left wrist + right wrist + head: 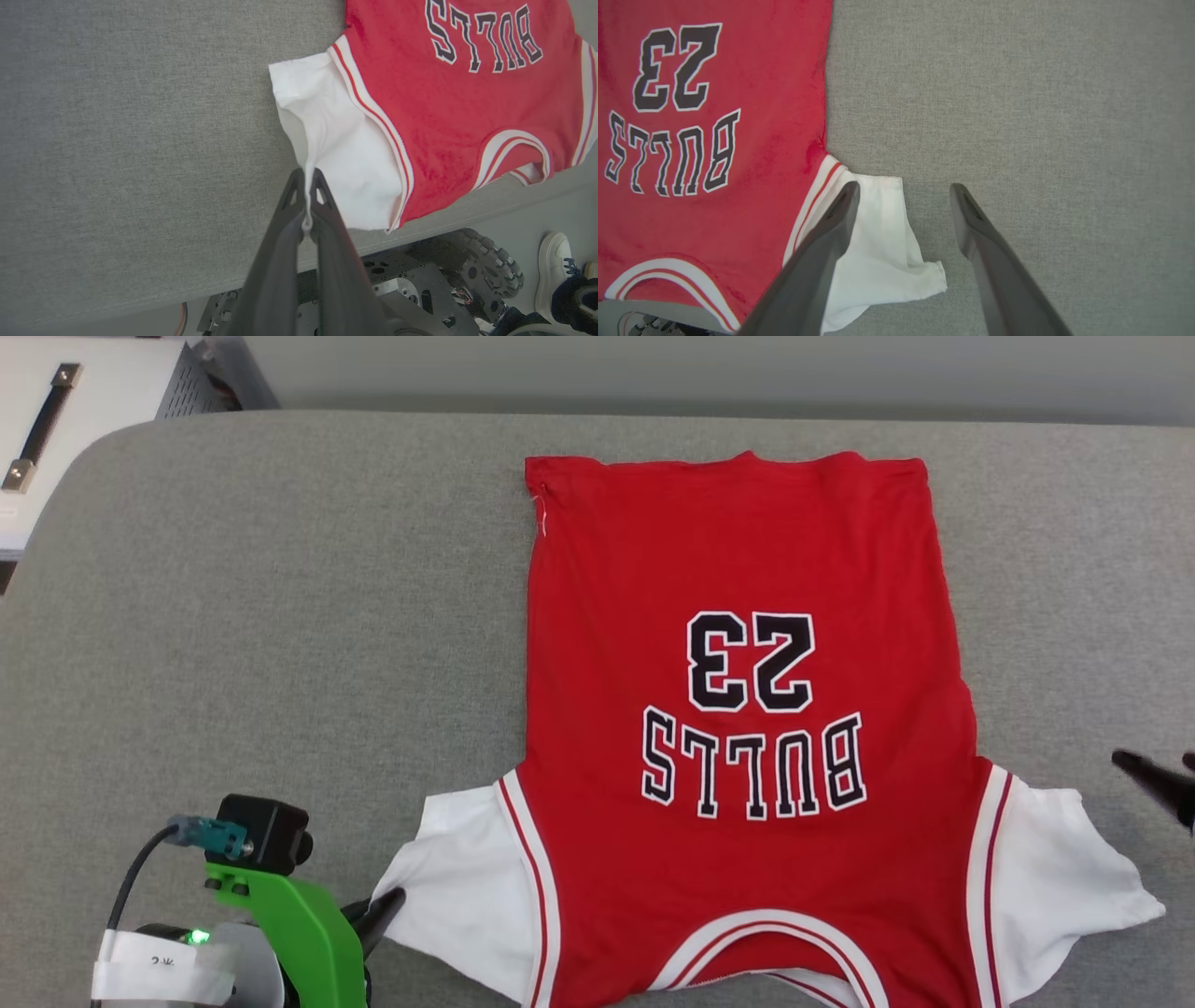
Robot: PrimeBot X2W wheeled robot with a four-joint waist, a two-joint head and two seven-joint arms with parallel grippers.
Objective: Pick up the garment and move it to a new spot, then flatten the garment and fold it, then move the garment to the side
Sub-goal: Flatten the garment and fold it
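Left end effector (306, 176): clamped shut on the edge of the garment's left sleeve (345, 158), with a strip of white cloth pinched between the two dark fingers. In the head view its tip (385, 907) touches that sleeve, beside a green bracket (303, 919) that carries a small black camera.
Garment (747, 569): a red T-shirt with white sleeves, spread flat on the table. The collar is toward the robot and the hem is on the far side, so "BULLS" and "23" read upside down.
Right end effector (903, 191): fingers wide apart, holding nothing. One finger lies over the right sleeve (882, 247), the other over bare grey cloth.
Right sleeve: crumpled at its outer end.
Table (280, 616): covered in grey fabric.
Cabinet (93, 383): white with a dark handle, beyond the table's far left corner.
Below the table edge, left wrist view: the robot's wheeled base (486, 266) and a person's white shoe (553, 266).
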